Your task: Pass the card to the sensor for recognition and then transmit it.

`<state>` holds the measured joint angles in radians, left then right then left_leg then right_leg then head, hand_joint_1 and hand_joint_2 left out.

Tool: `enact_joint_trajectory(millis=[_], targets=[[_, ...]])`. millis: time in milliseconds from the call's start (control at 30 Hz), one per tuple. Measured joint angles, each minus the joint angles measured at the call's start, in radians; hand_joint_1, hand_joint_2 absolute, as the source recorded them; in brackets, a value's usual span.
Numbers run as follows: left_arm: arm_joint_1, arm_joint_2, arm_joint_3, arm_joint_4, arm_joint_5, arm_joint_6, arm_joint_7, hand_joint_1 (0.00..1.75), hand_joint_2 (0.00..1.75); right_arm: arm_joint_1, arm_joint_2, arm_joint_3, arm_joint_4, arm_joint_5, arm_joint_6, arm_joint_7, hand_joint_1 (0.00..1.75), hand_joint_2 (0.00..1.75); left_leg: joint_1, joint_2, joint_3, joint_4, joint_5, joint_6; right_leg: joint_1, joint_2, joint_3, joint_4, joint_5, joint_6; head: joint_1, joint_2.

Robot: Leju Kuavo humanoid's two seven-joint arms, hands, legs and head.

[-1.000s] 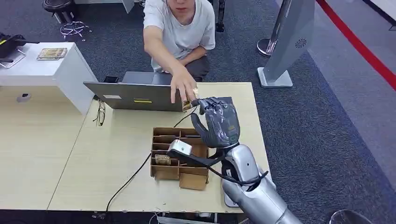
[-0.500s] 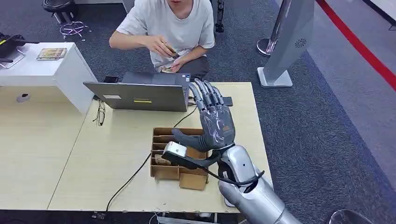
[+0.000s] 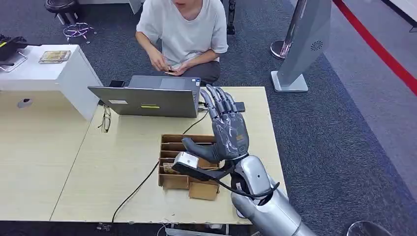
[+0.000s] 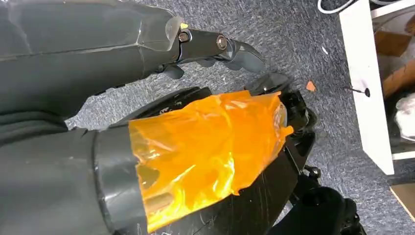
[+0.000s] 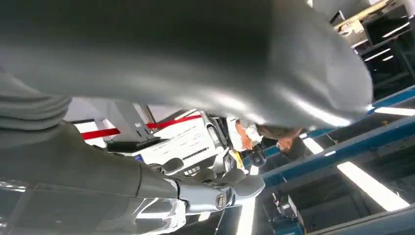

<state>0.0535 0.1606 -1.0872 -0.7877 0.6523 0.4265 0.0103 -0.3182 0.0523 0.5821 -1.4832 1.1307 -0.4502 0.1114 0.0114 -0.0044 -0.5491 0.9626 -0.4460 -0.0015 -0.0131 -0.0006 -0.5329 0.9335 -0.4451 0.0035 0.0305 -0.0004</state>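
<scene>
My right hand [image 3: 227,129] is raised above the right part of the wooden table [image 3: 123,162], palm turned down and away, fingers stretched out and apart, holding nothing. The right wrist view shows the same hand [image 5: 210,191] empty, its fingers straight against ceiling lights. A person [image 3: 184,29] sits behind the laptop and holds a small card [image 3: 171,72] in both hands near their lap. A divided cardboard box [image 3: 187,164] lies on the table below my right hand, with a card [image 3: 170,168] in one slot. My left hand [image 4: 215,46] hangs over grey carpet, empty, fingers loosely extended.
An open grey laptop [image 3: 147,98] stands at the table's far edge, glasses [image 3: 106,118] to its left. A black cable [image 3: 142,184] runs across the table toward the near edge. A white cabinet [image 3: 49,69] stands at far left, a grey stand [image 3: 300,44] at far right.
One second ago the person's hand reached over the laptop and took the card from my right hand's fingers. The person drew back with it, and my right hand opened and straightened.
</scene>
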Motion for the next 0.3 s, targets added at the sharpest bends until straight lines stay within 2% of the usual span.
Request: enact_joint_trajectory(millis=[300], targets=[[0.005,0.002,0.0,0.0,-0.006,0.025,0.009,0.0,0.0,0.027,-0.006,0.0,-0.072,-0.016,-0.029,-0.026,0.0,0.0,0.0,0.0,0.0,0.0,0.0,0.0,0.0,0.0,0.0,0.0,0.0,0.0,0.0,0.0]])
